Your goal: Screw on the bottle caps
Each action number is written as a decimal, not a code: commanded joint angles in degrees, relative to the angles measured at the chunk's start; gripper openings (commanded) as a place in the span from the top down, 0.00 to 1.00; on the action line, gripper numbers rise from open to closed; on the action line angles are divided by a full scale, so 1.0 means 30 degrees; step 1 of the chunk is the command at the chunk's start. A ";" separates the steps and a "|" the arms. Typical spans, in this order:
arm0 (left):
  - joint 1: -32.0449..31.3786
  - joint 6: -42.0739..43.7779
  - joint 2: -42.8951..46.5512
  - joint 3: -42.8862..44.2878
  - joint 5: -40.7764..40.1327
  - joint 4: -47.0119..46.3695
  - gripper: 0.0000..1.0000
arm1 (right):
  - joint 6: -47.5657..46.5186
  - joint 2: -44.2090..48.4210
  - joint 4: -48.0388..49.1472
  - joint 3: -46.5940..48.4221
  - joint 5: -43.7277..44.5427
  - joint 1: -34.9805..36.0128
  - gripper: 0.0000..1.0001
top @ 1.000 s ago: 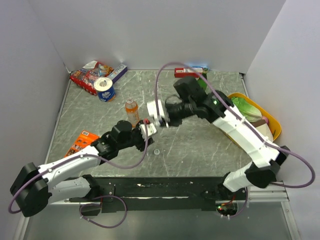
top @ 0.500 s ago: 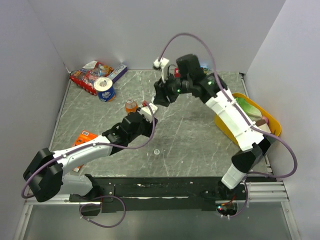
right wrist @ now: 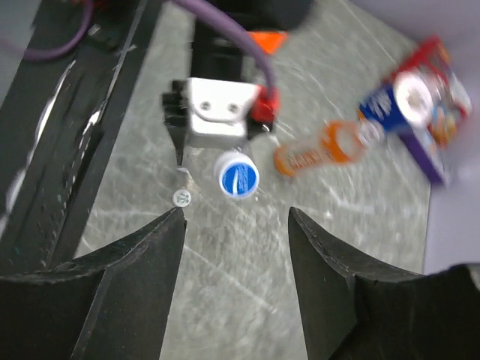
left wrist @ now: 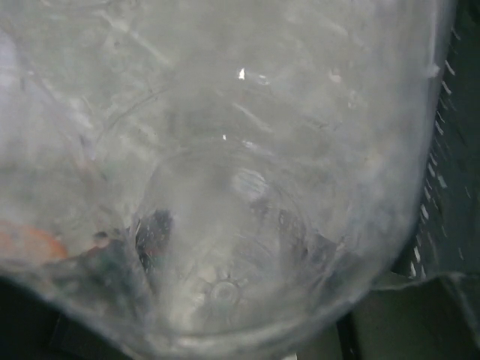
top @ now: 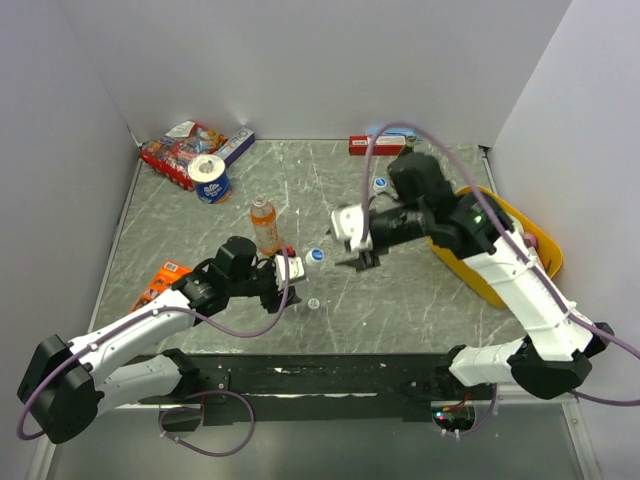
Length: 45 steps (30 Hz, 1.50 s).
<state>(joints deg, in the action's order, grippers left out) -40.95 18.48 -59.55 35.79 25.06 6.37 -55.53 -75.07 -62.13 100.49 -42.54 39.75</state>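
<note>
My left gripper (top: 288, 268) is shut on a clear empty bottle (top: 303, 261) held low over the table's middle. That bottle's wall (left wrist: 225, 187) fills the left wrist view and hides the fingers. A blue cap (top: 316, 254) (right wrist: 238, 178) sits on its mouth. My right gripper (top: 357, 258) (right wrist: 236, 211) hangs open just right of that cap, with nothing between its fingers. The orange-drink bottle (top: 264, 222) (right wrist: 330, 148) stands behind the left gripper. A small white cap (top: 313, 302) (right wrist: 182, 198) lies on the table in front of the clear bottle. Another blue cap (top: 380, 183) lies further back.
A blue-and-white tape roll (top: 210, 178), a red snack pack (top: 178, 150) and a box (top: 236, 147) sit at the back left. An orange packet (top: 164, 281) lies near the left edge. A yellow tray (top: 553, 262) with greens stands on the right, a red box (top: 372, 146) at the back.
The right gripper has risen a little away from the clear bottle's cap and opened. The left arm has drawn the clear bottle toward the near side, away from the orange bottle.
</note>
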 commanded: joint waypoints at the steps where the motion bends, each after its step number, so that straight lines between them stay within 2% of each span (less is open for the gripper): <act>1: -0.0002 0.4851 -0.0480 0.1457 0.3570 0.3323 0.99 | -0.6269 0.0471 0.0229 -0.2234 0.0909 0.2066 0.35; 5: -0.0003 0.5530 -0.0658 0.2014 0.3601 0.3357 0.99 | -0.7445 0.0093 0.0145 -0.2472 0.0969 0.3010 0.35; 13: -0.0003 0.5266 -0.0776 0.2426 0.3659 0.2565 0.99 | -0.9731 -0.1314 -0.2053 -0.1416 0.0852 0.3158 0.38; 19: -0.0032 0.5529 -0.0658 0.2337 0.3571 0.2505 0.99 | -0.9733 -0.1784 -0.2582 -0.1035 0.0705 0.3187 0.52; 30: -0.0003 0.5325 -0.1126 0.2484 0.3893 0.2389 0.99 | -0.9412 -0.0730 -0.1264 -0.1679 0.0705 0.3245 0.47; 40: -0.0003 0.4827 -0.1362 0.2719 0.3776 0.1600 0.99 | -0.9528 -0.1549 -0.2053 -0.1211 0.0411 0.3245 0.60; 41: -0.0003 0.4739 -0.1303 0.2660 0.3718 0.1365 0.99 | -0.9296 -0.1608 -0.2083 -0.1240 0.0412 0.3245 0.62; 42: -0.0032 0.4419 -0.1216 0.2573 0.3398 0.1102 0.99 | -0.8946 -0.1869 -0.1909 -0.1240 0.0470 0.3187 0.81; 43: -0.0032 0.3981 -0.1157 0.2253 0.3018 0.0606 0.99 | -0.8420 -0.2162 -0.1908 -0.1008 0.0587 0.3216 0.90; 44: -0.0032 0.3397 -0.1069 0.2017 0.2347 -0.1139 0.99 | -0.7168 -0.2455 -0.2024 -0.0745 0.0443 0.2897 0.96; 45: -0.0090 0.1506 -0.0807 0.1725 -0.0009 -0.2230 0.99 | -0.5995 -0.3183 -0.1416 -0.0423 0.0354 0.2691 1.00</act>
<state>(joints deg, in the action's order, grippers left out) -40.95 32.75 -63.68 41.32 33.52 14.50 -82.74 -79.81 -68.29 95.39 -39.57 49.06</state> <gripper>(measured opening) 0.613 0.422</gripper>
